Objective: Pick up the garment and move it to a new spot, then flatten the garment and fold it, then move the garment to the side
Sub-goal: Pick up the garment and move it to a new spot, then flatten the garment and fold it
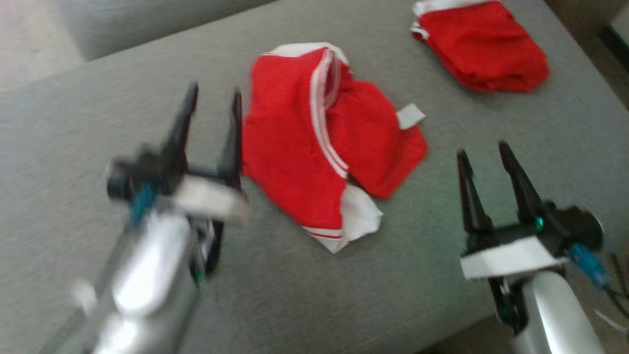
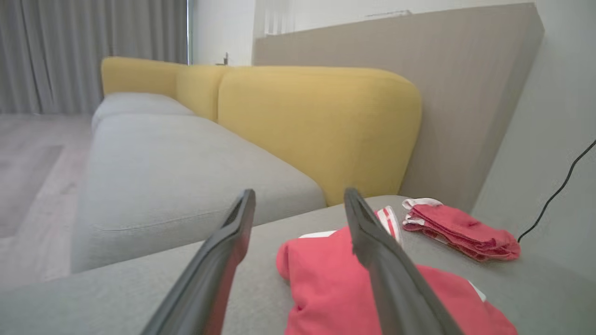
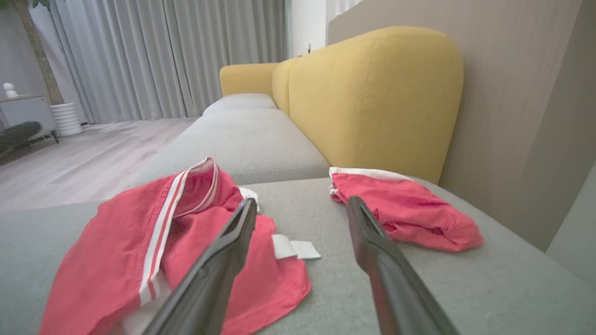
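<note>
Grey sofa cushion carries everything, with a yellow backrest rising at its far edge, a beige wall panel behind that, and grey curtains over a pale wood floor farther back in the room. On the middle of the cushion lies the garment, a pair of red shorts with white trim, crumpled and partly doubled over itself. Its white-striped waistband stands up in a loop at the far end, and a white hem sticks out at the near end. A small white tag pokes from its right edge and rests on the cushion. A second red garment, folded into a compact bundle with a white edge, sits well apart at the far right corner, close to the backrest. The left end effector hangs just beside the left edge of the shorts, blurred in the head view. Its two dark fingers are spread wide and grip nothing, and in the left wrist view one finger crosses in front of the red cloth. The right end effector hovers over bare cushion near the right side of the shorts, also spread wide and empty. In the right wrist view the tag lies between its fingers. A black cable runs down the wall beyond the folded bundle.
</note>
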Controlling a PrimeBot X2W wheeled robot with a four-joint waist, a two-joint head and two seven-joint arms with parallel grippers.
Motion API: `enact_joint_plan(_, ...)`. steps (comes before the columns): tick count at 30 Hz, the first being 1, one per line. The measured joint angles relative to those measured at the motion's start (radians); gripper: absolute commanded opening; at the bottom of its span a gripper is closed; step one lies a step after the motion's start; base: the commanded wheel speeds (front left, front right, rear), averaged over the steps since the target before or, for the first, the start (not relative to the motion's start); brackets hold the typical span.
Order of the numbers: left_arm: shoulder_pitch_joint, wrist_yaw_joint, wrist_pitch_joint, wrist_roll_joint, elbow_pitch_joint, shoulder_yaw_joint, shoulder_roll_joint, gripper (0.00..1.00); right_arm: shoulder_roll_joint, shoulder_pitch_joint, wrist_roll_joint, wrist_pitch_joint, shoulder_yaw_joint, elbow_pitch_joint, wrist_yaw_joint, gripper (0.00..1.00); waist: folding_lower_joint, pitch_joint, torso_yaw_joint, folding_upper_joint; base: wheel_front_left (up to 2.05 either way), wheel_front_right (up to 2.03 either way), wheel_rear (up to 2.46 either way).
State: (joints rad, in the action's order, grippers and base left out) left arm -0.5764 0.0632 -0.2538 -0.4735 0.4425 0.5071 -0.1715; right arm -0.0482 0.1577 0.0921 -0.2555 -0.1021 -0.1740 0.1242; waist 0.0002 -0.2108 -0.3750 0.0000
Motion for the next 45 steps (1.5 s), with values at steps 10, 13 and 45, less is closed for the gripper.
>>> enact_joint_plan(10,0.561,0.039,-0.003,0.222,-0.357,-0.225,0.103,1.0,0.003,-0.158,-0.037,0.0,0.08,-0.035,0.0,1.0,-0.0005,0.117,0.211,0.0,0.0,0.0,0.0)
enact_joint_plan(13,0.627,0.025,-0.003,0.252,-0.394,-0.258,0.111,1.0,0.003,-0.194,-0.022,0.0,0.085,-0.035,0.0,1.0,-0.0005,0.156,0.274,0.0,0.0,0.0,0.0)
enact_joint_plan(45,0.725,0.046,-0.003,0.352,-0.404,-0.245,0.116,1.0,0.004,-0.317,0.049,0.0,0.042,-0.03,0.0,1.0,-0.0002,0.282,0.417,0.0,0.0,0.0,0.0)
